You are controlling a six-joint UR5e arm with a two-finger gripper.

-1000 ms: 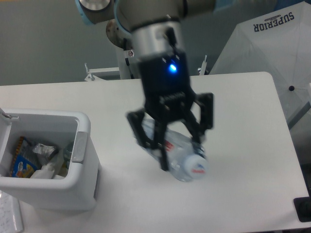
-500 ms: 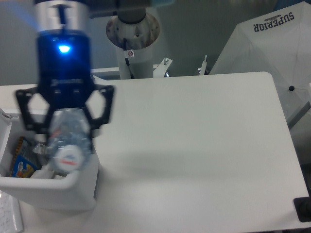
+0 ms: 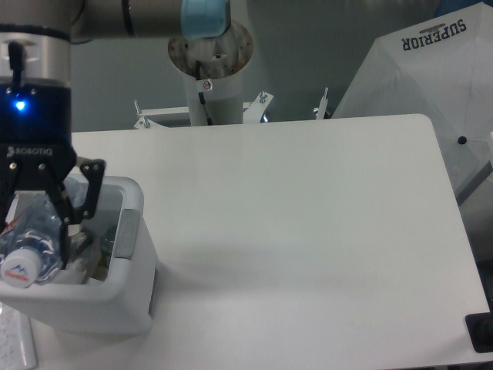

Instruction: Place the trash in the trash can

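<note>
Camera view: the gripper (image 3: 35, 231) hangs at the far left, right over the open trash can (image 3: 115, 297), its jaws pinching a clear plastic bottle (image 3: 31, 243) whose white cap points toward the near side. The bottle sits above the can's interior, over other litter inside. The white can stands at the near-left corner of the table (image 3: 308, 231), grey handle (image 3: 125, 233) facing right.

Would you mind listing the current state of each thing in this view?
gripper: shut on the bottle, above the trash can
bottle: held, tilted, cap toward the camera, not yet released
trash can: open-topped, upright, already holding some items
table: bare white surface
</note>
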